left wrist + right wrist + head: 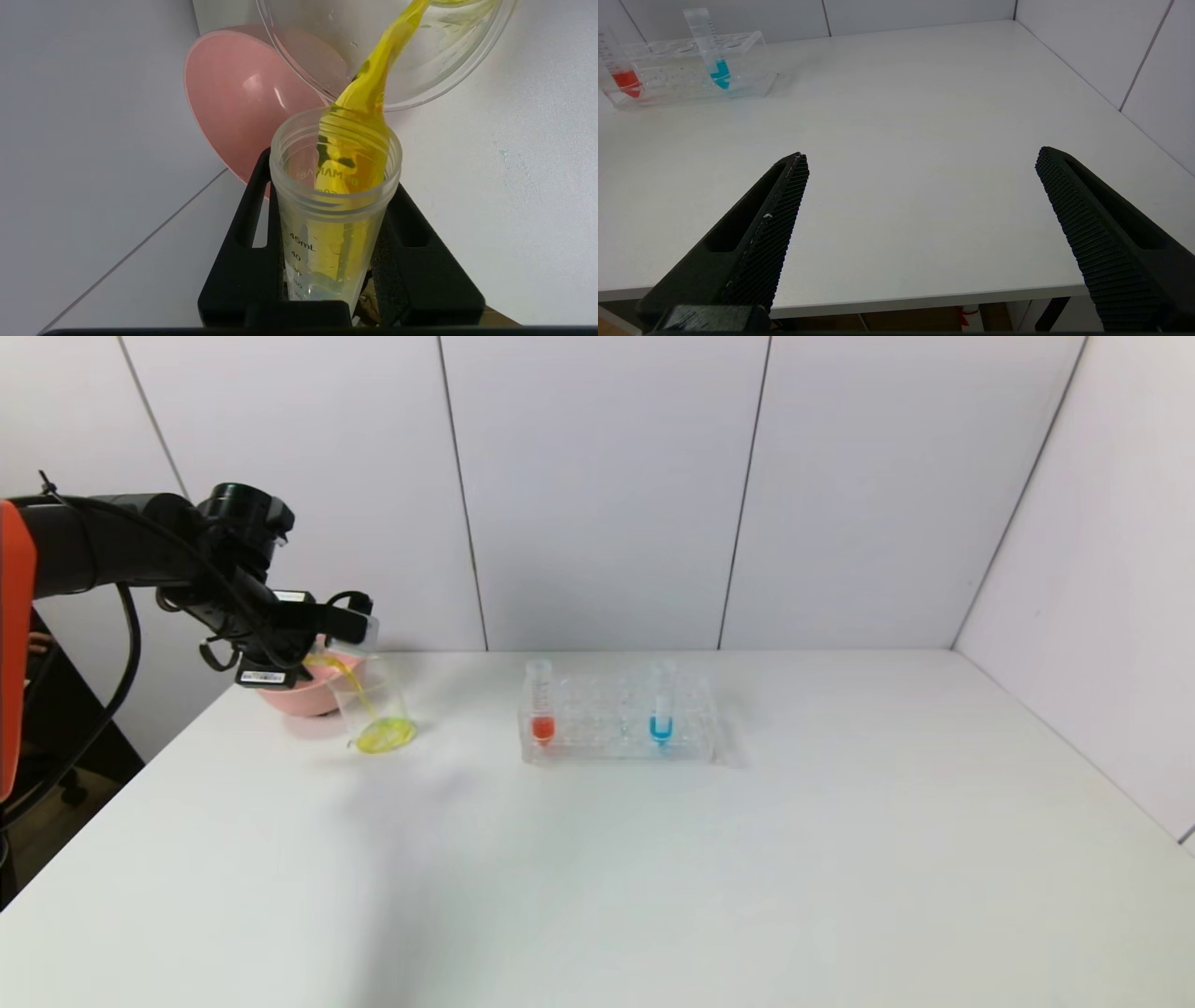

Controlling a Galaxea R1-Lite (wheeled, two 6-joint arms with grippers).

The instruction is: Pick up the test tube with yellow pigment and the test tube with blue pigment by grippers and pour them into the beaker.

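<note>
My left gripper [347,622] is shut on the test tube with yellow pigment [365,629] and holds it tipped over the beaker [377,702] at the table's far left. A yellow stream [379,63] runs from the tube's mouth [335,140] into the beaker [448,60], and yellow liquid pools at its bottom. In the left wrist view the black jaws press the tube from both sides [334,177]. The test tube with blue pigment [661,711] stands upright in the clear rack [597,747]. My right gripper [922,158] is open and empty over the table's front edge, far from the blue tube [714,58].
A pink bowl [294,698] sits just behind the beaker, close under my left arm; it also shows in the left wrist view [238,102]. A red-liquid tube [541,707] stands at the rack's left end. White walls close the back and right sides.
</note>
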